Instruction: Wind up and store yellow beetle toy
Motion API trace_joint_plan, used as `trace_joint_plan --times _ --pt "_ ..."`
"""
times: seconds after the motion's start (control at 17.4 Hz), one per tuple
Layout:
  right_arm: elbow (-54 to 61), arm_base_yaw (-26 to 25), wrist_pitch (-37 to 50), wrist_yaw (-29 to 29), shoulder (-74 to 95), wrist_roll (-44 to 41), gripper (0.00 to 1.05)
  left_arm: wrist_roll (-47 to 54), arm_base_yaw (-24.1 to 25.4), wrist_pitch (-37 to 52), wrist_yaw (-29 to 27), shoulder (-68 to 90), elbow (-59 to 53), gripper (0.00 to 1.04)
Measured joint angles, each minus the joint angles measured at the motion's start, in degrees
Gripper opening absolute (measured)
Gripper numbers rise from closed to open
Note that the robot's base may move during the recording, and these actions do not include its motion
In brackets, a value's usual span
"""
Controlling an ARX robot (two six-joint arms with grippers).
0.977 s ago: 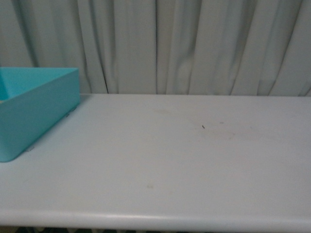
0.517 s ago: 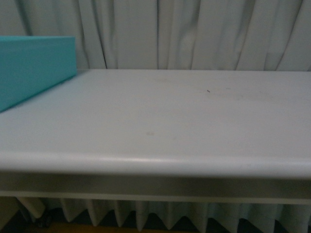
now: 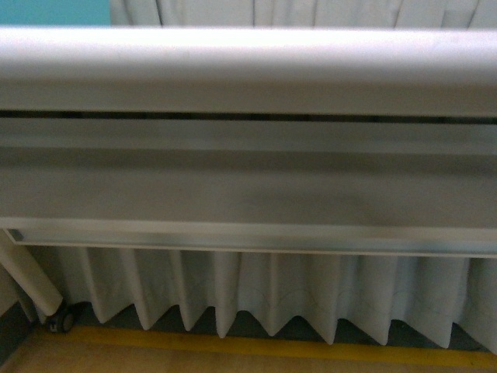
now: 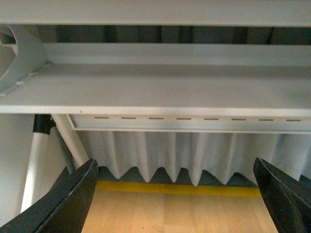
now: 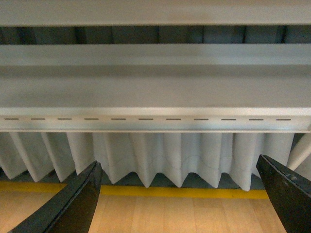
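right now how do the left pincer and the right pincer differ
Not by much. The left pincer has a white table leg and a round bracket in its view; the right pincer sees curtain and part of a table leg under the table frame. Both are open, empty, black-fingered, below the tabletop, over wood floor with a yellow stripe.

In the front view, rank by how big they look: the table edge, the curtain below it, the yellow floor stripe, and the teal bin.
1. Table edge, though nearness inflates it.
2. Curtain.
3. Yellow floor stripe.
4. Teal bin, only a sliver showing.
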State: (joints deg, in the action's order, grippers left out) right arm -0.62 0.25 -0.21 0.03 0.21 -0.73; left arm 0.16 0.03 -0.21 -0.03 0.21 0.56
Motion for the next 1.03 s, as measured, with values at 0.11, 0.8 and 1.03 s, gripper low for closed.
trace_joint_plan --times 0.11,0.8,1.03 --pt "0.0 0.0 -0.2 0.0 -0.02 0.04 0.98 0.0 0.0 -0.22 0.02 0.0 0.0 0.98" --pt "0.0 0.0 -0.07 0.0 -0.04 0.11 0.98 0.0 0.0 -0.04 0.0 0.0 0.0 0.98" --pt "0.0 0.0 -0.07 0.0 -0.04 0.11 0.98 0.0 0.0 -0.04 0.0 0.0 0.0 0.98"
